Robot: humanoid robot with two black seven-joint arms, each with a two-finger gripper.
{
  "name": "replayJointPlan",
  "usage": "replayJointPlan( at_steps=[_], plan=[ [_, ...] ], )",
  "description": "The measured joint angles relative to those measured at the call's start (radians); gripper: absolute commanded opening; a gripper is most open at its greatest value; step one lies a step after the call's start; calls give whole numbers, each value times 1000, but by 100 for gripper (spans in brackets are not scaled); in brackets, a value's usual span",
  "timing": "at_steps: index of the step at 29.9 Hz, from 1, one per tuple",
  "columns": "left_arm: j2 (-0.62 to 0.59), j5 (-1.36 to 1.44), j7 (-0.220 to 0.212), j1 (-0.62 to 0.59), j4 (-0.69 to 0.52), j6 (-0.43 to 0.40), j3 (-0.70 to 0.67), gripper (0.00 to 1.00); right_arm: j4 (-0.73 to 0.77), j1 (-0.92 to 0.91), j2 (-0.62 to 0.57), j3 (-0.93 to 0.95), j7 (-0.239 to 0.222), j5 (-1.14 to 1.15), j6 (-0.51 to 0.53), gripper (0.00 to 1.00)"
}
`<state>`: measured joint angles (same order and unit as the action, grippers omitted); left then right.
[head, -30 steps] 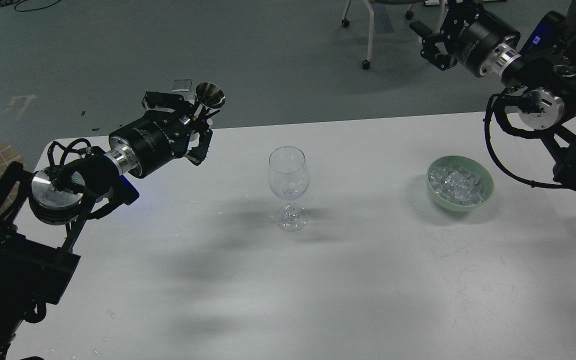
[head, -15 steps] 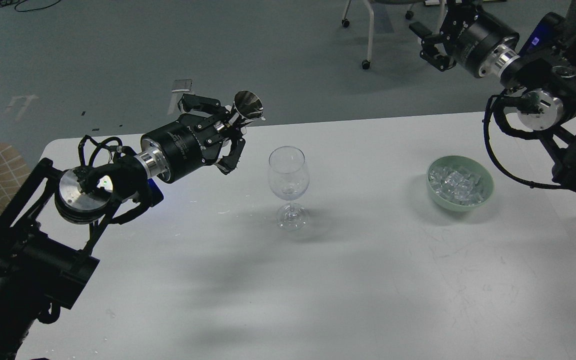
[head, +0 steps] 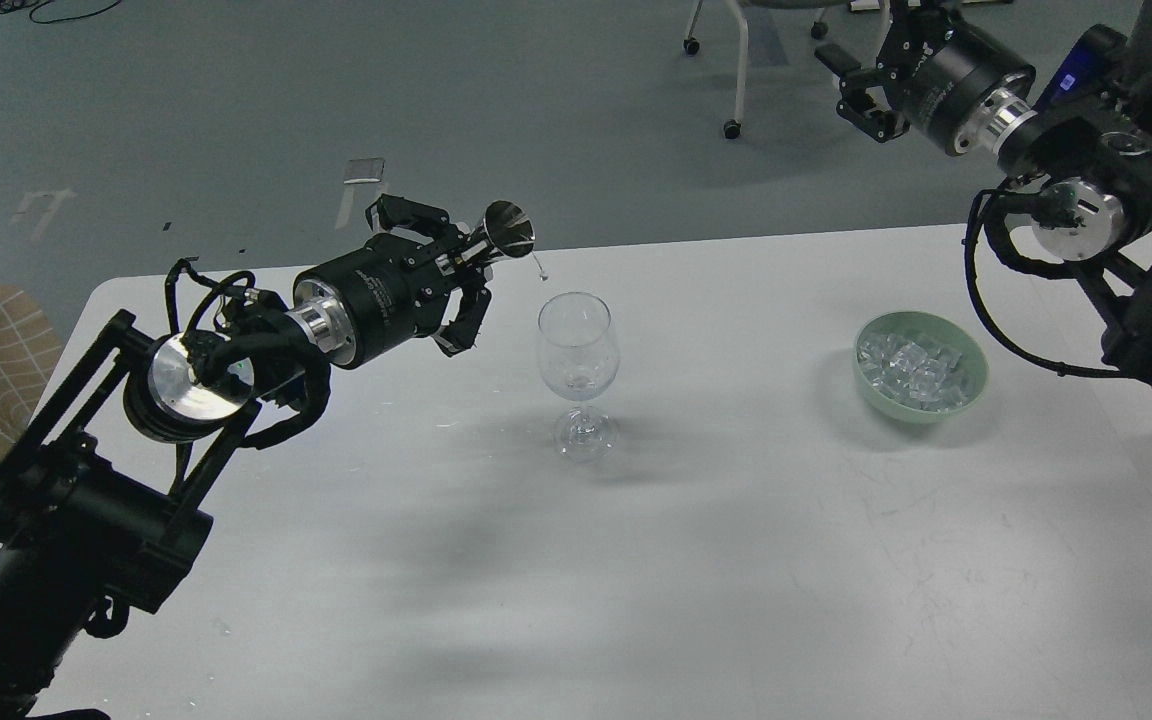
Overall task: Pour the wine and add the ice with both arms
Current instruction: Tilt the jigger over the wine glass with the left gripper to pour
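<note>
The left claw [head: 456, 265] is clenched on a small metal jigger cup [head: 507, 228], tipped on its side with its mouth facing right, up and to the left of the wine glass [head: 577, 372]. A thin drip of clear wine [head: 540, 267] hangs off the cup's lower lip, just above and left of the glass's rim — not yet inside the bowl. The glass stands upright near the middle of the white table [head: 636, 560]; whether any liquid lies in its bowl is hard to tell.

To the right, well apart from the glass, a pale green bowl [head: 971, 390] holds a heap of ice cubes [head: 911, 365].

The right claw [head: 861, 90] hangs high beyond the table's far edge, over the grey floor, empty — its fingers are dark and bunched, so I cannot tell whether it is released or clenched.
</note>
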<state>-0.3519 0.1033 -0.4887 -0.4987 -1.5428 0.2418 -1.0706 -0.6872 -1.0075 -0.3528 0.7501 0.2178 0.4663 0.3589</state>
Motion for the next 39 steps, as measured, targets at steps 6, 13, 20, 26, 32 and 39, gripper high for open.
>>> replayJointPlan(
  at_steps=[6,13,20,26,32,39],
  plan=[
    [1,1,0,-12,-12,21,17,0,0,0,0,0,0,0,0,100],
    [1,64,0,-21,-15,24,49,0,0,0,0,0,0,0,0,100],
    [3,117,0,-23,-16,21,61,0,1,0,-1,0,2,0,0,100],
    [5,204,0,-23,-23,13,63,0,1,0,1,0,2,0,0,100],
    [0,216,0,-22,-46,13,72,0,1,0,1,0,2,0,0,100],
    [0,274,0,-20,-79,13,92,0,-1,0,0,0,2,0,0,100]
  ],
)
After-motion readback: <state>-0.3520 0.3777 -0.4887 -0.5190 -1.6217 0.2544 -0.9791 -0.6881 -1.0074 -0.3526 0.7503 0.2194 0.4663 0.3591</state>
